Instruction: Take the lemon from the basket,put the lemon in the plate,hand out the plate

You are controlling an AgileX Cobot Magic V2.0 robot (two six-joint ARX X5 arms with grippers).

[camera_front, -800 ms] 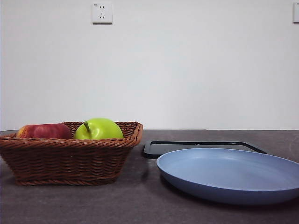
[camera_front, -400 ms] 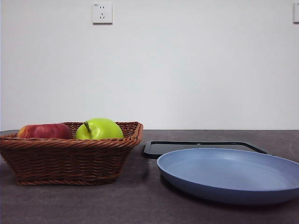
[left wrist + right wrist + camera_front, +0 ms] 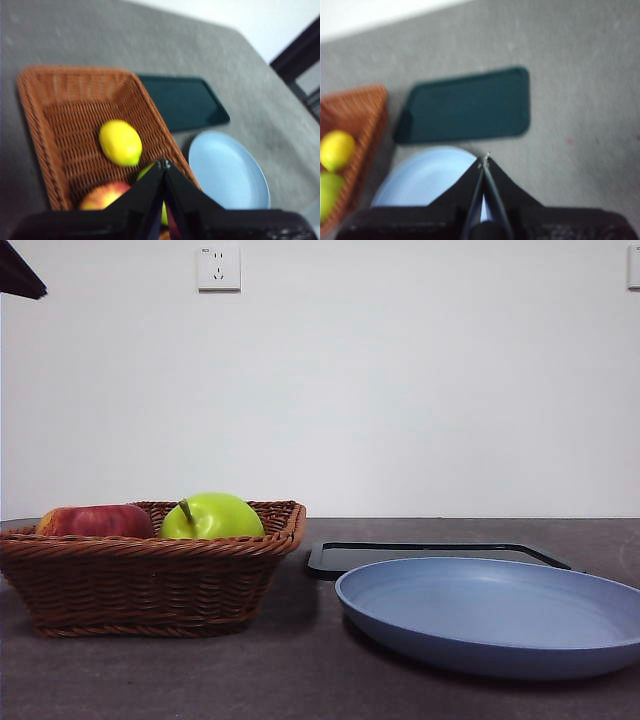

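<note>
The lemon (image 3: 120, 142) lies in the wicker basket (image 3: 47, 90) with a red apple (image 3: 105, 196) and a green apple (image 3: 147, 172). In the front view the lemon is hidden behind the basket (image 3: 150, 580); the green apple (image 3: 212, 516) and red apple (image 3: 95, 521) show above the rim. The light-blue plate (image 3: 490, 615) sits to the basket's right. My left gripper (image 3: 163, 162) is shut and empty, high above the basket. My right gripper (image 3: 484, 159) is shut and empty, high above the plate (image 3: 427, 175). A black tip (image 3: 18, 272) shows at the front view's top left corner.
A flat black tray (image 3: 430, 555) lies behind the plate on the dark grey table; it also shows in the left wrist view (image 3: 182, 102) and right wrist view (image 3: 465, 105). A wall socket (image 3: 218, 268) is on the white wall.
A black arm tip has come into the front view's top left corner. The basket, fruit, plate and tray have not moved.
</note>
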